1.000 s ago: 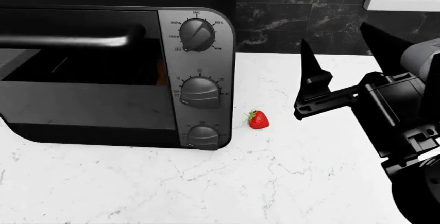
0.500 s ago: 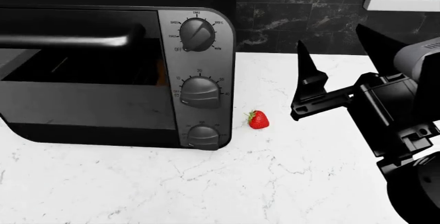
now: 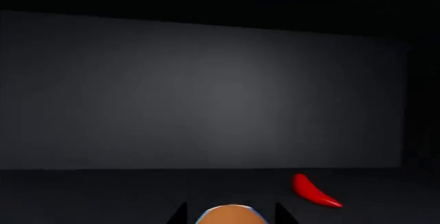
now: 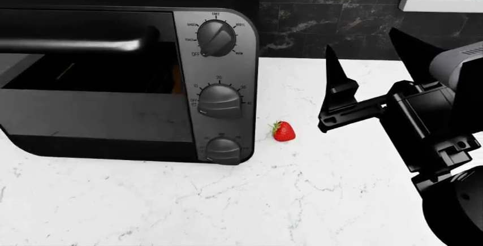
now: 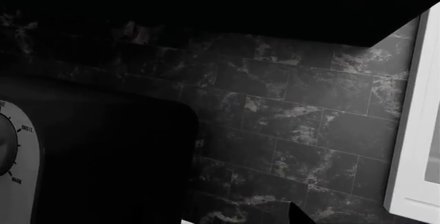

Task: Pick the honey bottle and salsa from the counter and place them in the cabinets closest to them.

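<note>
Left gripper [image 3: 230, 212]: jaw state could not be told; a peach-amber rounded thing [image 3: 230, 217], possibly the honey bottle, sat between its tips.
Toaster oven [image 4: 128, 82]: on the counter [image 4: 226, 201].
Strawberry [image 4: 283, 131]: not wanted.
Right gripper [image 4: 370, 65]: wide, empty.
Salsa: unseen.
Handling: bottle probably light, slick; take mid-body.

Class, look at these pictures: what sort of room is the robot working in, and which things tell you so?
Most likely a kitchen. A toaster oven with dials stands on a white marble-look counter, a strawberry lies beside it, and dark tiles line the wall behind.
</note>
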Controlling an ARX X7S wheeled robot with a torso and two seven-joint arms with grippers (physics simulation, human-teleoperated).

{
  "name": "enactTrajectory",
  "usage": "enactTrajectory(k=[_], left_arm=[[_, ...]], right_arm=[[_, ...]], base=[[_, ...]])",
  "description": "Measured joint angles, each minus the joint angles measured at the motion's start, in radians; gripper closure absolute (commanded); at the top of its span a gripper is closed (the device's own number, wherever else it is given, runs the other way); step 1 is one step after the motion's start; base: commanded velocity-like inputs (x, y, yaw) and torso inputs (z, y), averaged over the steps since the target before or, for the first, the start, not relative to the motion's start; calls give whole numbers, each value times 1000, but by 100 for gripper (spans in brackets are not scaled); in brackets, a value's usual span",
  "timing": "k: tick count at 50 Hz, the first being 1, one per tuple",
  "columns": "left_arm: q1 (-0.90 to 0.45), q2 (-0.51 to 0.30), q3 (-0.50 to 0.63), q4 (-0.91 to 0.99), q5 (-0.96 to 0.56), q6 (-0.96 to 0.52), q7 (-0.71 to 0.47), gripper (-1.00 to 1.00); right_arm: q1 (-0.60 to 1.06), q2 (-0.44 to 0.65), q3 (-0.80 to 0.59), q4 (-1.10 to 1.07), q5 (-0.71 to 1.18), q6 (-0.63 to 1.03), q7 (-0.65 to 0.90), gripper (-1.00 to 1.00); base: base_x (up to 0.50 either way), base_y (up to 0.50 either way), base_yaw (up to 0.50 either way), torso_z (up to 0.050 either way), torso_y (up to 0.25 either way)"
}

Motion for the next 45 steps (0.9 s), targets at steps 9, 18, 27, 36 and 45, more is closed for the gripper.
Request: enactTrajectory(k=[9,18,27,36,45], left_arm=[[0,5,-14,-41,38,-41,6,100],[-5,11,-16,-75,77,-51,24,100],[-9,18,-19,-89,105,-46,45,100],[-9,21,-16,-96,122,-40,60,100],[-9,25,0,-96,131,-40,73,100]], right_arm=[[-4,2,-4,3,-2,-9,2,-100],[-6,4,-8,7,-3,-16,3,-100],[-7,6,-11,9,-1,-20,7,-100],[-9,8,-12,10,2,-25,10,-100],[-12,10,-15,12,2,-32,11,-100]], base=[[0,0,0,0,1],[0,0,0,0,1],[0,0,0,0,0],[-1,0,1,0,0],[-1,0,0,0,0]])
